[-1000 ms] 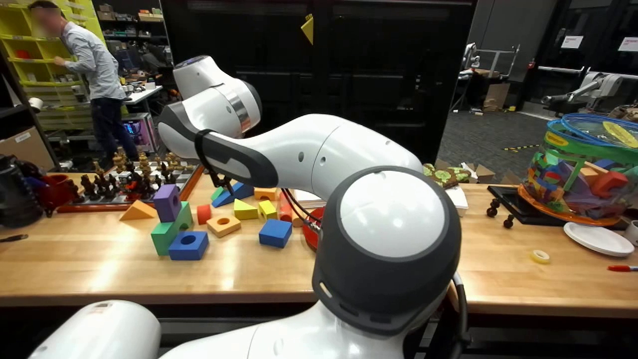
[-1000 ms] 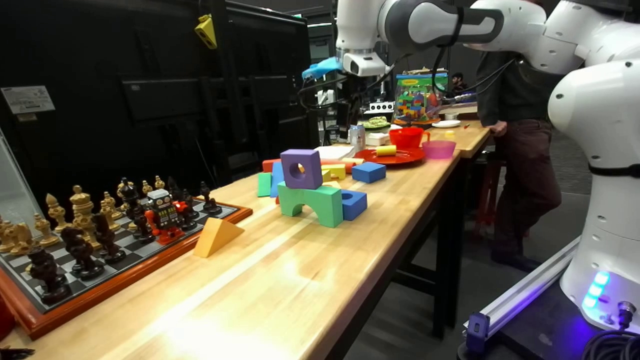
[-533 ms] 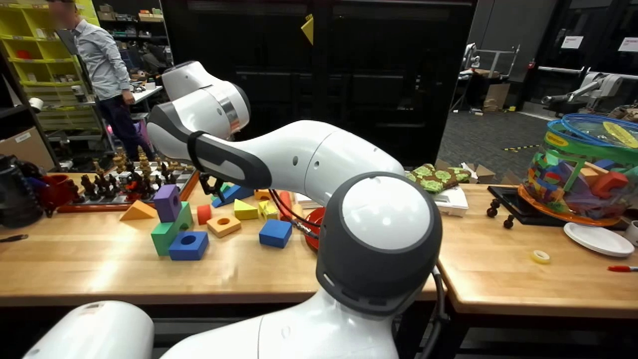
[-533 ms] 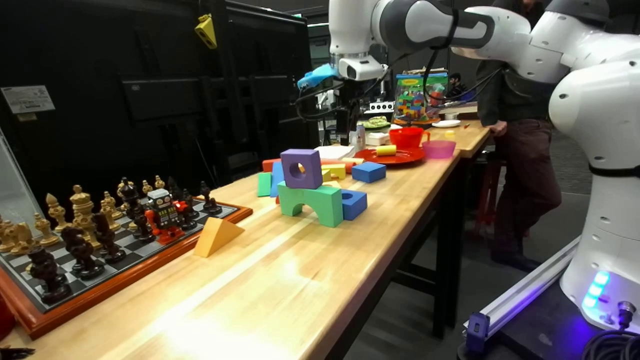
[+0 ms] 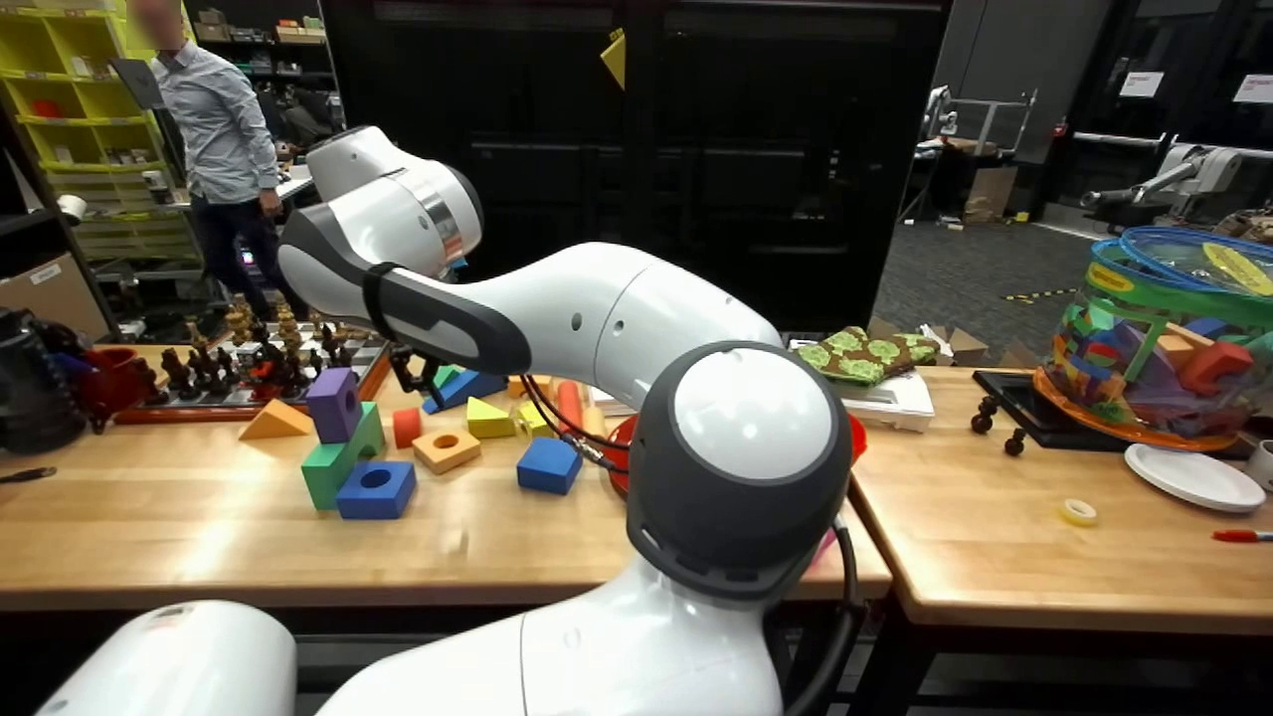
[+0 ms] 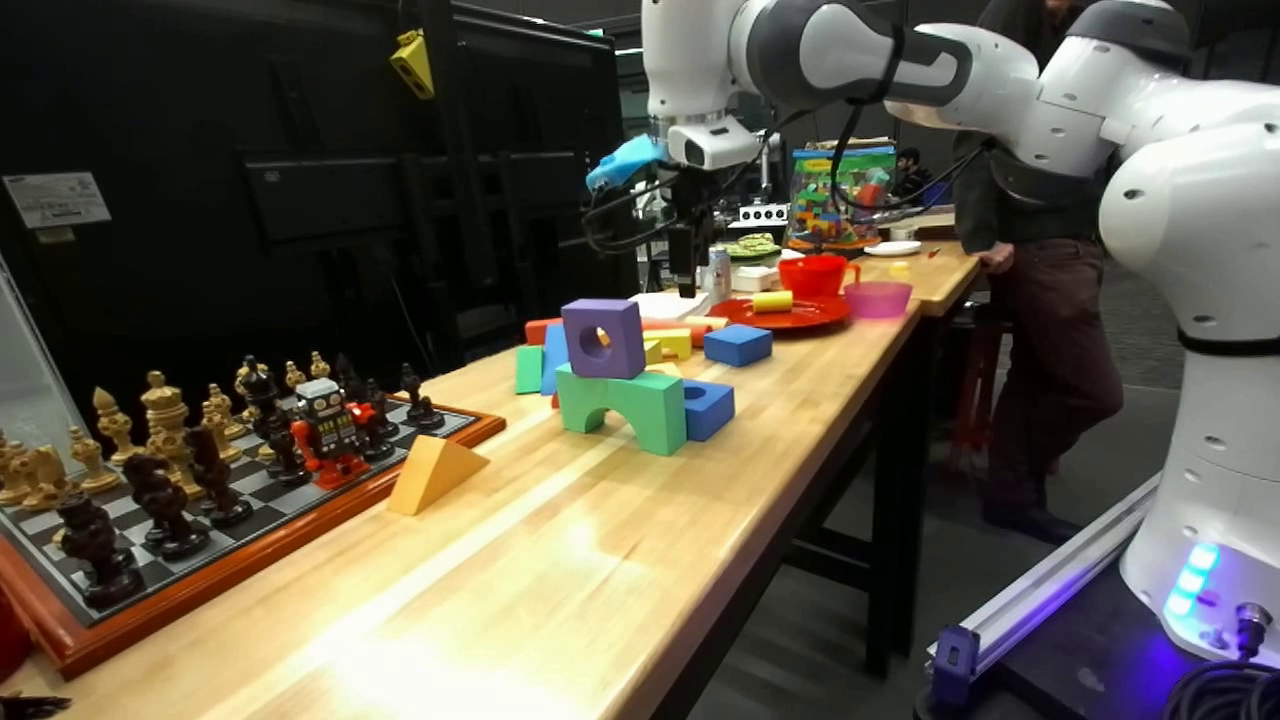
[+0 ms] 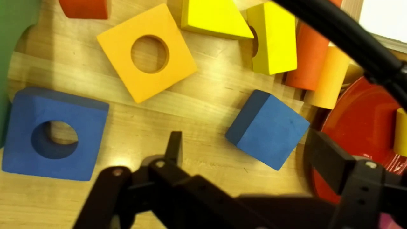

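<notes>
Place: a robotics lab, by its equipment.
Main machine: a white-and-grey jointed robot arm, its base on a dark platform edged by a silver metal rail.
Background: another white robot arm.
Bench: a long pale-wood table with black legs.
Storage: a bright yellow open shelving unit holding small items.
Far wall: dark doors with silver push bars and white paper signs.
Floor: dark grey, bearing a brown cardboard box.
</notes>
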You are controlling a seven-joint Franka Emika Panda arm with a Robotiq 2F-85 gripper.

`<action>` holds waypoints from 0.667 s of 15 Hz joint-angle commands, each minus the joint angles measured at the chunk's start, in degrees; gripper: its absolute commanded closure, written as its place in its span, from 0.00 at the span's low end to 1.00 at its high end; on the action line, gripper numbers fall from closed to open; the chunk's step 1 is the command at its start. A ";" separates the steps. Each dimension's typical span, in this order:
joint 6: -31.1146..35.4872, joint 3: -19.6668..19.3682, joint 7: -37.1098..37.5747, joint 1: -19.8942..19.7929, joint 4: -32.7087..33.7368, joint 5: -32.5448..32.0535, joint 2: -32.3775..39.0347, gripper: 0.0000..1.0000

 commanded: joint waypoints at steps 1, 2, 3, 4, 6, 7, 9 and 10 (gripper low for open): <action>0.00 0.00 0.00 0.00 0.00 0.00 0.00 0.00; 0.00 0.00 0.00 0.01 0.00 0.00 0.00 0.00; 2.86 -1.13 0.00 -0.67 0.66 2.01 3.69 0.00; 0.42 -0.46 0.00 0.81 0.96 -0.26 0.41 0.00; 0.66 -0.48 0.00 1.02 0.96 -0.57 -0.34 0.00; 1.03 -0.44 0.00 0.67 0.94 -0.87 -0.55 0.00; 1.23 -0.38 0.00 0.24 0.85 -1.39 -0.76 0.00; 1.32 -0.34 0.00 0.09 0.91 -1.34 -1.08 0.00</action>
